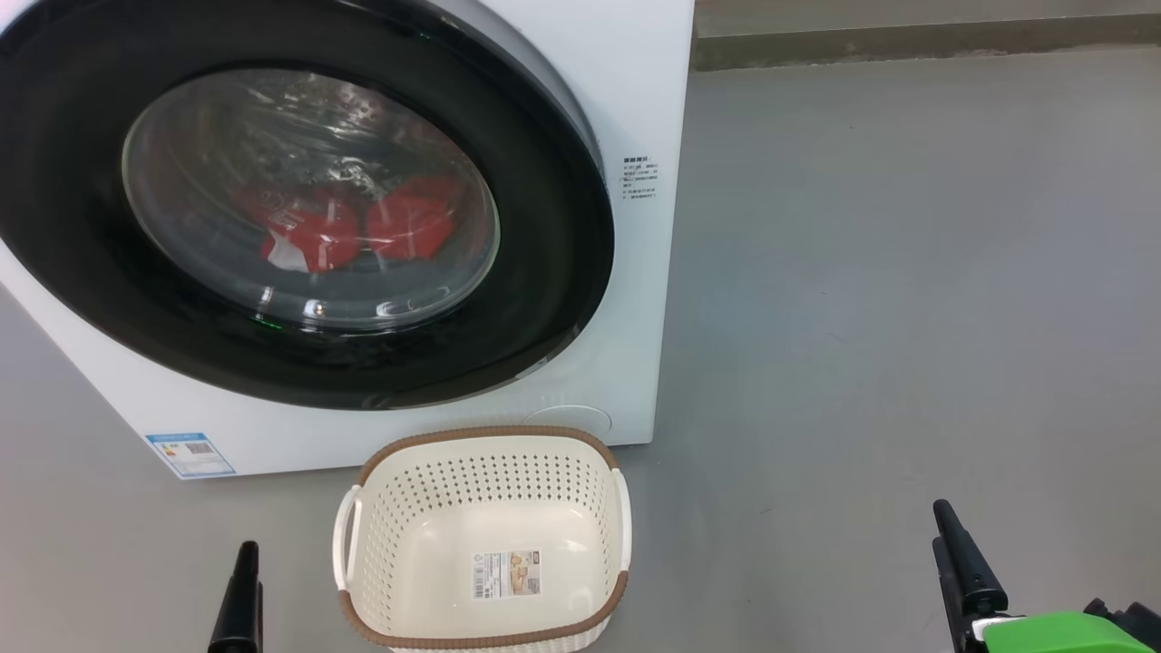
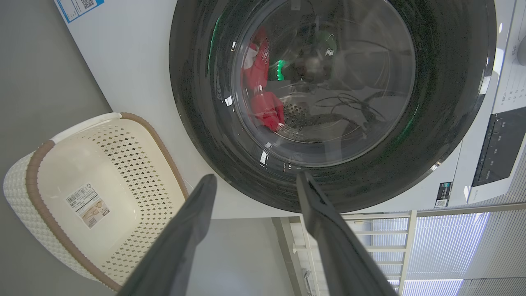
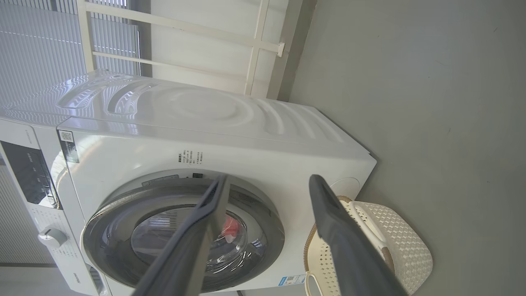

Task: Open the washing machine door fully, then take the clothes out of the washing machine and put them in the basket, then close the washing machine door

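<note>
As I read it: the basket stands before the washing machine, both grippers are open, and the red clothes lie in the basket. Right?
No: the clothes lie inside the washing machine, behind the glass of its door; the basket holds only a paper label. The head view shows this. The rest is right.

Scene lit brightly and evenly; daylight admitted through blinds (image 3: 37,45). Only soft, faint shadows cast on floor (image 1: 907,272). Door (image 1: 91,227) glass crossed by reflections and green glints; clothes (image 1: 317,236) dimmed and warped behind it. Striped glare laid across machine (image 3: 205,107) side. Wrist views bent at edges by wide lens; fingers (image 2: 181,246) blurred near bottom edge. Head view rendered sharp.
</note>
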`<state>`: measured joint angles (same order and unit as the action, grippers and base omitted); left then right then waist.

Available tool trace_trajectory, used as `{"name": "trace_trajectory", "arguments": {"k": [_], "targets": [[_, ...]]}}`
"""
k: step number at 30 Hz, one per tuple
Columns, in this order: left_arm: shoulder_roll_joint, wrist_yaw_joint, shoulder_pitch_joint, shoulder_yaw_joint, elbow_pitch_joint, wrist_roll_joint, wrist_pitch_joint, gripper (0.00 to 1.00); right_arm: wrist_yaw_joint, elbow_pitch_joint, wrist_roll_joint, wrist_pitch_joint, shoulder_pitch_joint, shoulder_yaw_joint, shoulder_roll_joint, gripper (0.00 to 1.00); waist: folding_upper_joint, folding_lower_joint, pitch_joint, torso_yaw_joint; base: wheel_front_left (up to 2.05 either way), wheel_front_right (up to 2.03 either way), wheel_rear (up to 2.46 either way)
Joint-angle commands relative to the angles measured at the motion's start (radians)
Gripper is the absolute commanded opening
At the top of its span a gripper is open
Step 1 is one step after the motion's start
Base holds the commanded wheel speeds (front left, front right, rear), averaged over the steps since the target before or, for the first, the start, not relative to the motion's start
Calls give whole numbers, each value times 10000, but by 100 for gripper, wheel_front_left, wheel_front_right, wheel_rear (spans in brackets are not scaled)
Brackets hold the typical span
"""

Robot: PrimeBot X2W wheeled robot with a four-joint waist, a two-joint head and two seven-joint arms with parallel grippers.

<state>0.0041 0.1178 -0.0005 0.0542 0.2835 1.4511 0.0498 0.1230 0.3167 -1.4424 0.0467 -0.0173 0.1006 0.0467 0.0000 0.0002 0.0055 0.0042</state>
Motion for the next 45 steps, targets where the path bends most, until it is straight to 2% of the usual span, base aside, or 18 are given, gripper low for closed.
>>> {"name": "trace_trajectory", "arguments": {"k": [1,23,45], "targets": [[194,29,-173,18,-360,-448,-145,100,15,-306,393,-126,-162,-144,157,100,0,-1,2,7,0,0,0],[252,-50,-68,-400,-871,-3655,-790,100,28,-564,3213,-769,-106,-598,362,100,0,-2,29,77,0,0,0],[307,-162,19,-673,-1324,-6038,-1406,100,41,-768,5531,-1383,-51,-1010,592,100,0,-2,14,143,0,0,0]]}}
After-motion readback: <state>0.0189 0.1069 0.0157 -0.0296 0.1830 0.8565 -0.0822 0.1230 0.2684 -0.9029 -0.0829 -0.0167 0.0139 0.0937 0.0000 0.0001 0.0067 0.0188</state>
